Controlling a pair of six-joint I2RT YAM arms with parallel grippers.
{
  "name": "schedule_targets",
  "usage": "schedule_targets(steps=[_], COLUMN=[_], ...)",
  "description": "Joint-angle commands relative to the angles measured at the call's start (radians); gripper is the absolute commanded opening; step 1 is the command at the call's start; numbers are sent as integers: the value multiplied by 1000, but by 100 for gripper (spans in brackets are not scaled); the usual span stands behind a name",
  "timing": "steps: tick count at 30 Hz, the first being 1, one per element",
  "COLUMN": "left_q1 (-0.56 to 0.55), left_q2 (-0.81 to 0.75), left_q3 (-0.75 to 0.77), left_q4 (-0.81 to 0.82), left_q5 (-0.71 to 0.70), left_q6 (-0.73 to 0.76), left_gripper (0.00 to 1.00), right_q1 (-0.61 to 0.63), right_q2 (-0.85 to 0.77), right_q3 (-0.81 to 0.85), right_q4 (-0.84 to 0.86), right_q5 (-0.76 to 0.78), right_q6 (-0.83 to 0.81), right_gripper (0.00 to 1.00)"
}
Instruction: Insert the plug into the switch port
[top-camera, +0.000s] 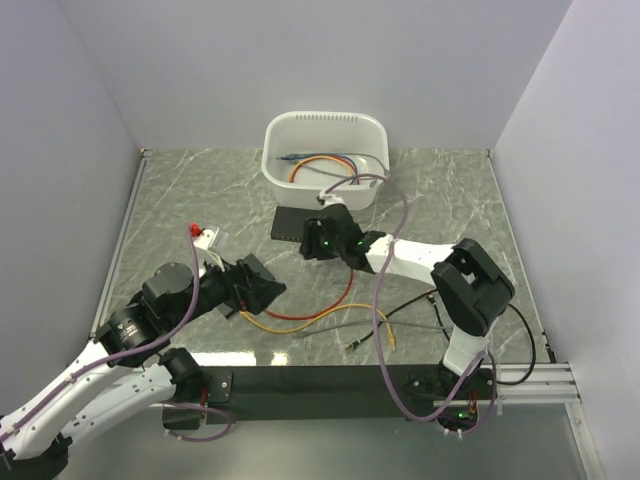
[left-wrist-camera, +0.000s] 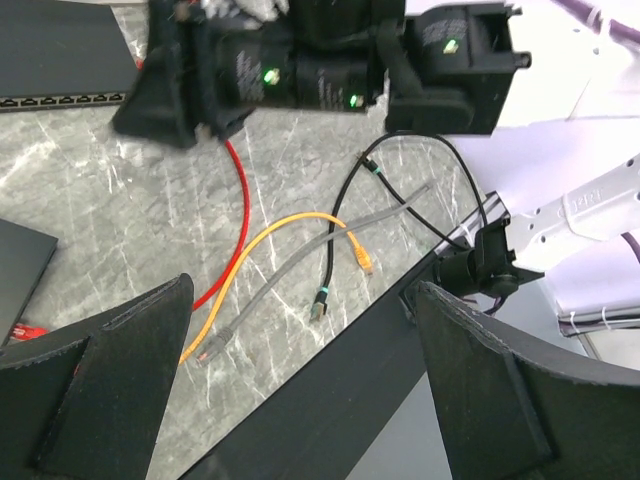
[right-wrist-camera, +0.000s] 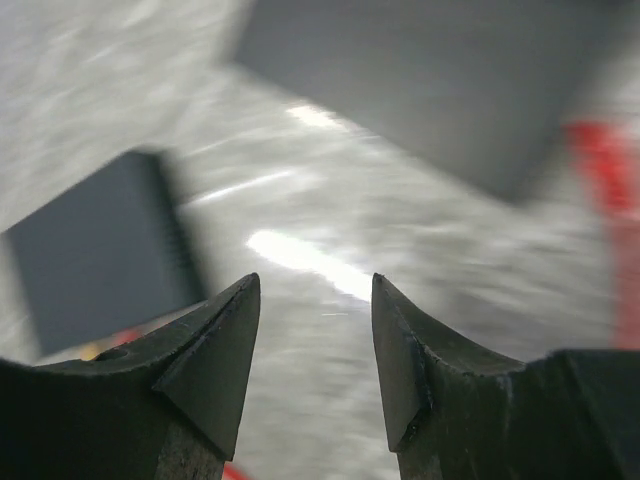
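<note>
Our left gripper (left-wrist-camera: 302, 288) and right gripper (right-wrist-camera: 314, 282) both gape empty. We should pinch the red plug (left-wrist-camera: 362, 262) squarely behind its tip, aligned with the switch (top-camera: 292, 222).

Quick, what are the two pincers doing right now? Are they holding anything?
Left pincer: open, holding nothing.
Right pincer: open, holding nothing.

white bin (top-camera: 325, 150) crowds the switch (top-camera: 288, 222) from behind; loose cables (left-wrist-camera: 296, 216) cross the near table (top-camera: 180, 190).
</note>
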Motion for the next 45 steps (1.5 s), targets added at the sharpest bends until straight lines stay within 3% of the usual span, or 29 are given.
schedule_targets(steps=[1, 9, 12, 19, 30, 37, 45], left_q1=[-13, -38, -53, -70, -107, -125, -162], left_q2=[4, 6, 11, 44, 49, 64, 44], left_q3=[10, 15, 16, 24, 27, 32, 33], left_q4=[-6, -19, -23, -35, -53, -64, -75], left_q5=[-16, -71, -88, -116, -166, -191, -225], left_q6=[-4, -14, -17, -19, -33, -39, -48], left_gripper=[98, 98, 97, 97, 97, 97, 97], right_q1=[-43, -92, -60, 129, 326, 515, 591], right_q2=[-88, -102, -180, -373, -446, -313, -171], right_q3=[-13, 13, 3, -121, -266, -211, -85], right_q4=[-84, -240, -332, -501, -592, -573, -559], right_q5=[204, 383, 393, 333, 255, 276, 345], right_q6=[-35, -40, -55, -66, 60, 71, 20], right_gripper=[56, 54, 52, 56, 59, 59, 59])
